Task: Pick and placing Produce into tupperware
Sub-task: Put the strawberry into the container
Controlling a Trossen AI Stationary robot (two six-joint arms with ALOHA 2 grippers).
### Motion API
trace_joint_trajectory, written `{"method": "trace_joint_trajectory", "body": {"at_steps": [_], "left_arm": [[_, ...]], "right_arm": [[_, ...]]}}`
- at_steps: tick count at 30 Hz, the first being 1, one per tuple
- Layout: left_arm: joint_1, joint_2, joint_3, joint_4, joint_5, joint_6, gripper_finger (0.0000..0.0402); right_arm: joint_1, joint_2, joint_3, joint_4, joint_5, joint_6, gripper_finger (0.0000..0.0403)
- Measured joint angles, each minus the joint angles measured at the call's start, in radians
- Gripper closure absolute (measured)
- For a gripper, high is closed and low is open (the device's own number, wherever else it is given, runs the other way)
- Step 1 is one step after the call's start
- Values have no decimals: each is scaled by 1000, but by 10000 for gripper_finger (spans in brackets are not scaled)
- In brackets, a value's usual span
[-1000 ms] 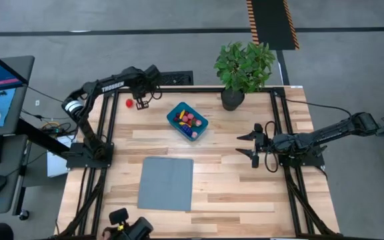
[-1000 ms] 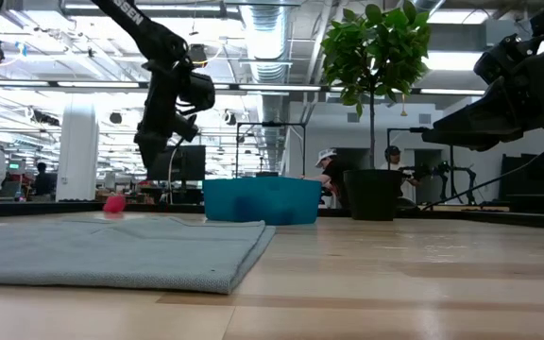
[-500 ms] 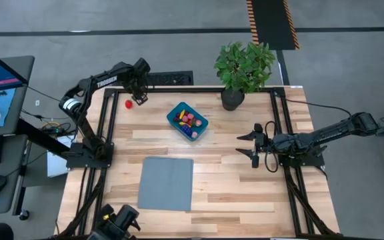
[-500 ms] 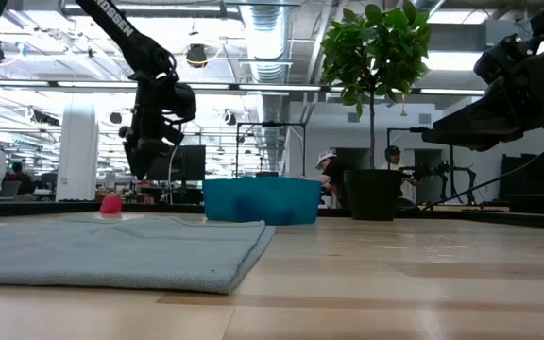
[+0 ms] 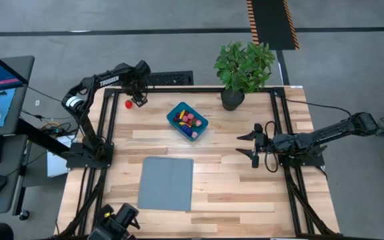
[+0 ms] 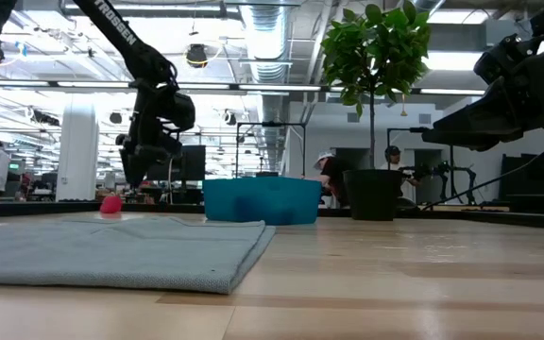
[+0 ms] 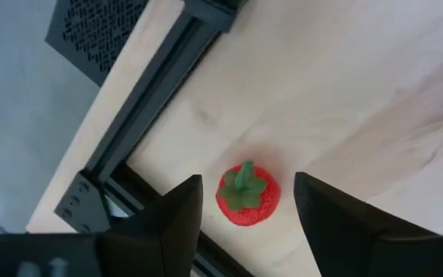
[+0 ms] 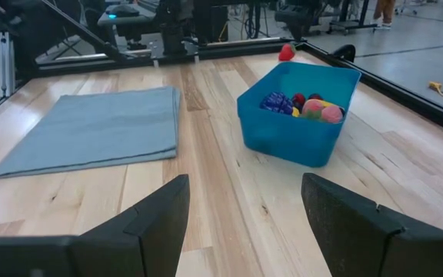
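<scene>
1. At far left corner of surface (image 5: 232, 193): left gripper (image 5: 137, 98) above strawberry (image 5: 129, 103), fingers (image 7: 171, 223) spread wide to either side of it, holding nothing.
2. Strawberry on the wood close to the black frame rail, green cap up, apart from tub (image 5: 187, 121).
3. Tub mid-surface toward the far edge, holding red, pink, yellow and purple produce (image 8: 306, 106).
4. Grey sheet (image 5: 166, 183) flat, nearer than tub.
5. Right gripper (image 5: 256, 146) at right side of surface, fingers (image 8: 360, 231) open and empty, pointing toward tub.
6. Plant (image 5: 243, 70) at far edge, right of tub.
</scene>
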Motion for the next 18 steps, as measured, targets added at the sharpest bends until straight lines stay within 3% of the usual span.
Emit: {"method": "trace_joint_trajectory", "body": {"at_steps": [18], "left_arm": [[23,18,-13,10,7,-12,207]], "right_arm": [[0,0,0,0,0,0,129]]}}
